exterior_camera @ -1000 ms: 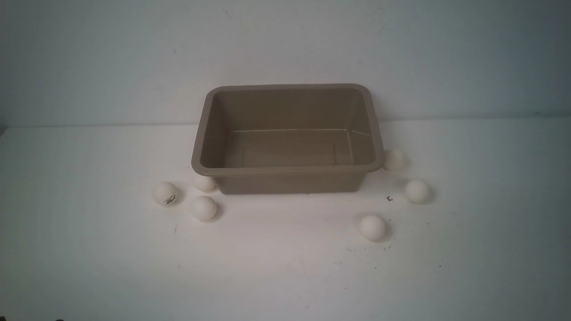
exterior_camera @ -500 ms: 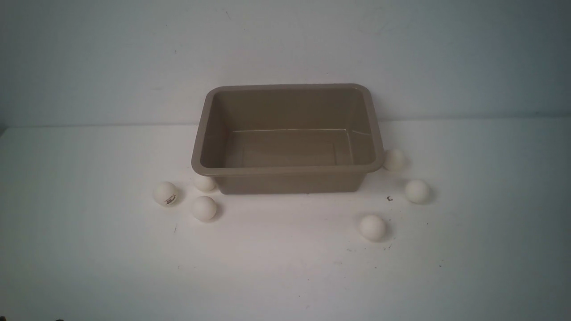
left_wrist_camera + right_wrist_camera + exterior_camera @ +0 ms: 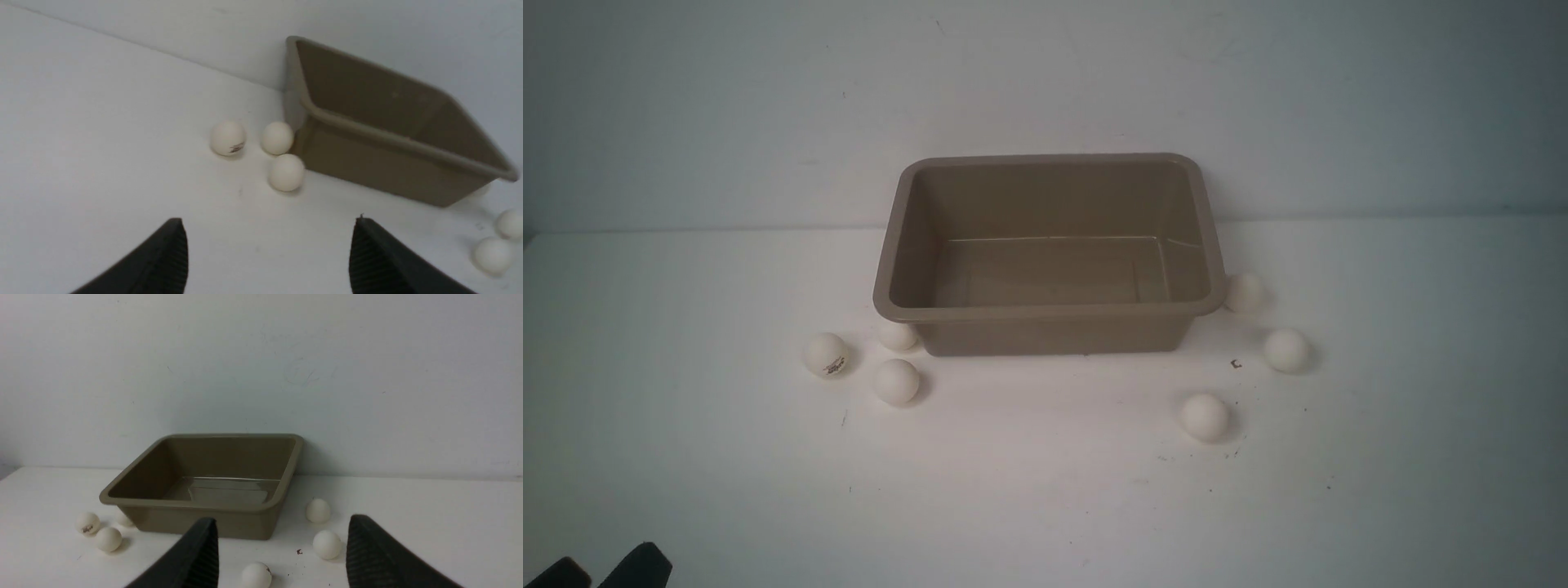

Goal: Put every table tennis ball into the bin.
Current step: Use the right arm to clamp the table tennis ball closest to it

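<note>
The empty taupe bin (image 3: 1045, 311) stands at the table's middle, against the back wall. Three table tennis balls lie by its left front corner: one with a dark mark (image 3: 826, 354), one close against the bin (image 3: 898, 336) and one nearer me (image 3: 897, 381). Three more lie to its right (image 3: 1245, 292) (image 3: 1287, 350) (image 3: 1205, 417). My left gripper (image 3: 600, 569) (image 3: 268, 228) is open and empty at the near left corner, short of the left balls (image 3: 286, 172). My right gripper (image 3: 284, 526) is open and empty, short of the right balls (image 3: 327, 544). It is out of the front view.
The white table (image 3: 1045, 506) carries small dark specks near the right balls (image 3: 1236, 363). A pale wall (image 3: 1045, 82) rises right behind the bin. The table's left edge shows at the far left.
My left gripper's dark fingertips have come up into the near left corner of the front view. The balls and the bin have not moved.
</note>
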`<action>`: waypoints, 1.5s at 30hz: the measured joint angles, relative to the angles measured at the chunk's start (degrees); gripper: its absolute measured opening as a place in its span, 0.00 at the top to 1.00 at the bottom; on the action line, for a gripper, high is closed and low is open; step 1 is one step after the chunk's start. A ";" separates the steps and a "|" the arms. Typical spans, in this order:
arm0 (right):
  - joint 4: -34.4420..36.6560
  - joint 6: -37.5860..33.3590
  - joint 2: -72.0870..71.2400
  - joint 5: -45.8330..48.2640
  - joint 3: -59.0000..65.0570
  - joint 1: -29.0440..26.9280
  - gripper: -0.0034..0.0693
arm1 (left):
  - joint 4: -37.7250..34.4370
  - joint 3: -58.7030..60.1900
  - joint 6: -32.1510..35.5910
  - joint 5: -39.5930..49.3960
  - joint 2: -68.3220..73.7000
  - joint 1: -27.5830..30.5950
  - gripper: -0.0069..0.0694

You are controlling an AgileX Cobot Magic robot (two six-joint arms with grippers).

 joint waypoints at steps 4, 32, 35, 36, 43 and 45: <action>-0.11 -1.01 0.00 0.65 0.00 0.00 0.42 | -8.94 0.00 0.00 -1.06 0.00 0.00 0.28; -0.18 -2.67 0.00 1.96 0.00 0.00 0.42 | -29.07 0.00 6.44 -2.82 0.00 0.00 0.28; -0.20 -3.57 0.00 3.72 0.00 0.00 0.42 | -29.81 -0.45 15.02 -1.48 0.00 0.00 0.28; -0.20 -3.68 0.00 3.85 0.00 0.00 0.42 | -29.93 -0.56 16.37 -1.12 0.00 0.00 0.28; -0.20 -4.39 0.50 7.57 0.00 0.00 0.42 | -33.79 -6.72 35.55 6.57 0.00 0.00 0.28; -0.14 -4.64 1.20 8.37 0.00 0.00 0.42 | -33.73 -8.10 36.33 7.23 0.00 0.00 0.28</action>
